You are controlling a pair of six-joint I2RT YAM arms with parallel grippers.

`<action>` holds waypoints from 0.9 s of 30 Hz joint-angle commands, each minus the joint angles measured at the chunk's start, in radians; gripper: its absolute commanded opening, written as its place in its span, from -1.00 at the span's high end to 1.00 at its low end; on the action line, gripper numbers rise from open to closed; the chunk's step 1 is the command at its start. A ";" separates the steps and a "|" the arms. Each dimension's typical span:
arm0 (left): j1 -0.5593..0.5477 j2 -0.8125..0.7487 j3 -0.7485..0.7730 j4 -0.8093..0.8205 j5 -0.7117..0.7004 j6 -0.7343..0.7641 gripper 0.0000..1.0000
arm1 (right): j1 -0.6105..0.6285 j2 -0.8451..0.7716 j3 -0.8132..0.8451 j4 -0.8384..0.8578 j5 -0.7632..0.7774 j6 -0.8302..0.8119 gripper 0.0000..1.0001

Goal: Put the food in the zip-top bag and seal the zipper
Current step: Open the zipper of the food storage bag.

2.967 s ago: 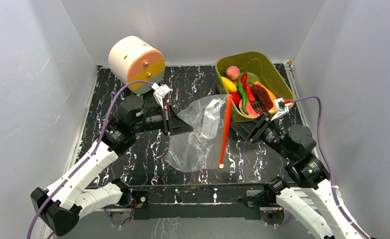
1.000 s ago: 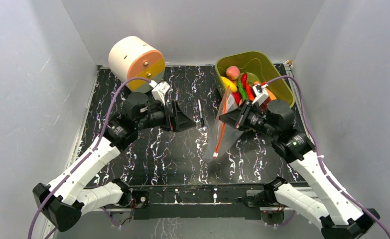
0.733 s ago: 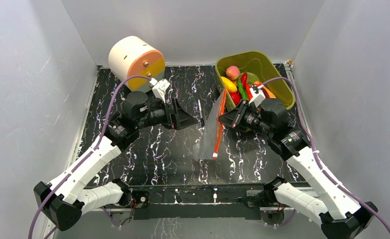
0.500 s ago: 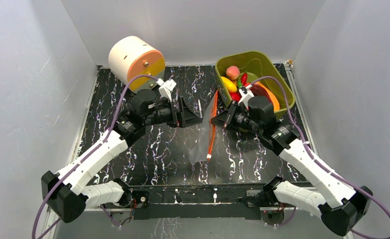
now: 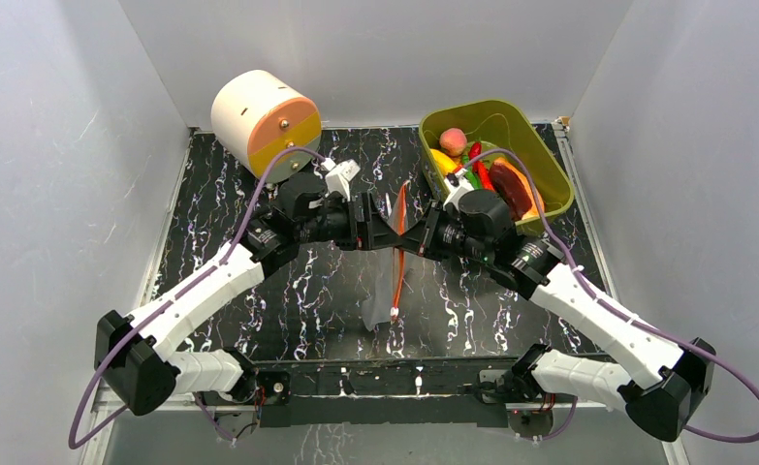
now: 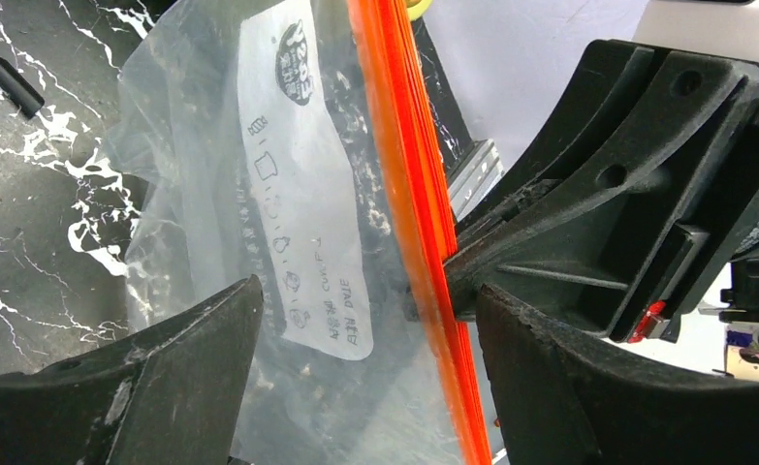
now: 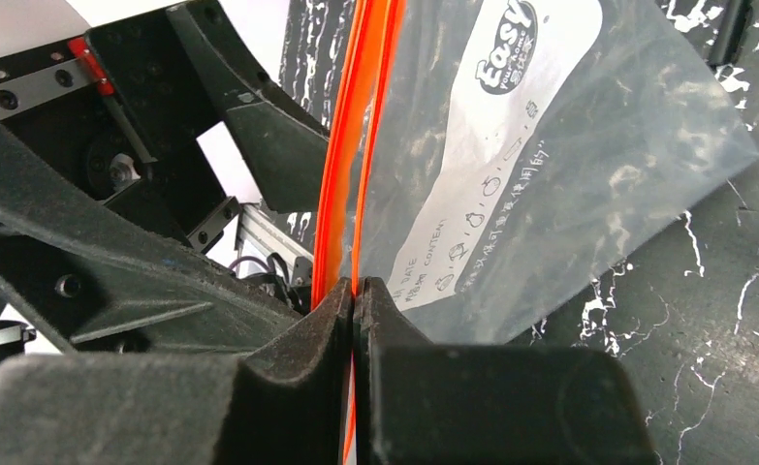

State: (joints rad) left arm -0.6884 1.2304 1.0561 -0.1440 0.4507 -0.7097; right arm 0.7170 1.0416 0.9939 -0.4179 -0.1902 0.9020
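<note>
The zip-top bag [image 5: 383,291] hangs edge-on over the middle of the table, its lower end near the tabletop. My right gripper [image 5: 406,235] is shut on the orange-red zipper [image 5: 398,232] at the bag's upper end. In the right wrist view the jaws [image 7: 355,291] are pressed together on the zipper [image 7: 341,145]. My left gripper [image 5: 379,232] faces it, open. Its fingers straddle the bag [image 6: 210,145] and the zipper [image 6: 404,145] without touching. The food lies in the olive tub: a peach [image 5: 453,141], a yellow piece [image 5: 445,163] and a red chili [image 5: 482,174].
The olive-green tub [image 5: 550,165] stands at the back right. A cream and orange cylinder [image 5: 264,121] stands at the back left. A thin black stick [image 5: 389,206] lies on the table just behind the two grippers.
The right gripper has carried the bag left toward the table's middle. The left gripper has moved right until its open fingers stand around the bag's edge.
</note>
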 commanded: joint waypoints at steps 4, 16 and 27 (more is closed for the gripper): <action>-0.042 0.029 0.073 -0.138 -0.113 0.124 -0.39 | 0.025 0.003 0.057 0.067 0.065 0.032 1.00; -0.073 0.065 0.191 -0.368 -0.283 0.245 0.26 | 0.032 -0.013 0.051 0.049 0.095 0.034 1.00; -0.076 0.058 0.166 -0.239 -0.104 0.149 0.17 | 0.051 0.029 0.076 0.038 0.111 0.041 1.00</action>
State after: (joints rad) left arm -0.7582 1.3052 1.2175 -0.4339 0.2741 -0.5240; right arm 0.7536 1.0592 1.0016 -0.4389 -0.1001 0.9371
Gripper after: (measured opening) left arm 0.410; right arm 0.009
